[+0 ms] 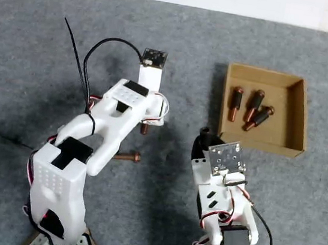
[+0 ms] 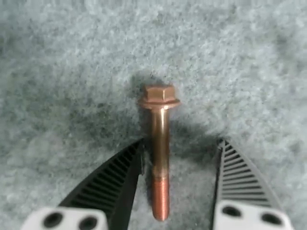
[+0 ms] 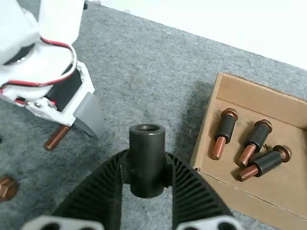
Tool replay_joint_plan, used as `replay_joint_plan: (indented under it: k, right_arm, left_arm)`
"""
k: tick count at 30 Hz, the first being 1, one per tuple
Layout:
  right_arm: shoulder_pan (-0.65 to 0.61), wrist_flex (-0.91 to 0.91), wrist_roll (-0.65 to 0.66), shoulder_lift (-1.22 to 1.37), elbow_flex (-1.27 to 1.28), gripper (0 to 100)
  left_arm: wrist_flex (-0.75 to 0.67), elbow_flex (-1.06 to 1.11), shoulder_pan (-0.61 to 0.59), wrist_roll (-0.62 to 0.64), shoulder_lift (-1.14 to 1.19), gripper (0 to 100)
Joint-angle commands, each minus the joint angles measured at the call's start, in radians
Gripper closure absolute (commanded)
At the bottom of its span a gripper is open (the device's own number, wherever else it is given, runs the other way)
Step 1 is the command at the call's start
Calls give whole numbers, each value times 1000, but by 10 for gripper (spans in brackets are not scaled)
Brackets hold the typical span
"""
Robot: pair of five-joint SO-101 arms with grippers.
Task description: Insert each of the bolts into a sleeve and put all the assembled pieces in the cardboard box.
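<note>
Left claw [image 2: 181, 141] is hanging low over the grey carpeted table surface [image 1: 28, 50] with its two ribbed fingers spread apart, straddling a copper-coloured hex-head metal bolt [image 2: 160, 143]. One finger [image 2: 125, 167] is sitting right against the bolt's shank, while the other finger [image 2: 235, 167] is standing clear of it, so nothing is being squeezed. The bolt's head is pointing away from the wrist camera and its threaded end is lying between the fingers.

Right claw [image 3: 147, 158] is clamping a black cylindrical sleeve [image 3: 147, 141] between its fingers, closed firmly on both sides of it. The sleeve is standing upright in the grip with its open bore facing the wrist camera. In the high view this claw [image 1: 201, 140] is hovering just beside the near left corner of the open brown cardboard box [image 1: 257, 148].

Three assembled bolt-and-sleeve pieces [image 1: 254, 104] are lying side by side on the floor of the box, each a copper bolt with a black sleeve around its shank.

A second loose copper bolt [image 1: 126, 155] is lying flat on the carpet beside the left arm, near the left claw [image 1: 145, 126].
</note>
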Motion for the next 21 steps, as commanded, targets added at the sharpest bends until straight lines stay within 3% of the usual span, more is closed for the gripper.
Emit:
replay_joint_plan:
  k: [1,21]
  right_arm:
    - [2,-31,-2,-16,93,994]
    - [2,-31,-2,-16,93,994]
  left_arm:
    - [-94,-38,-53,6,7,765]
    - [-117,-33,-61,6,10,765]
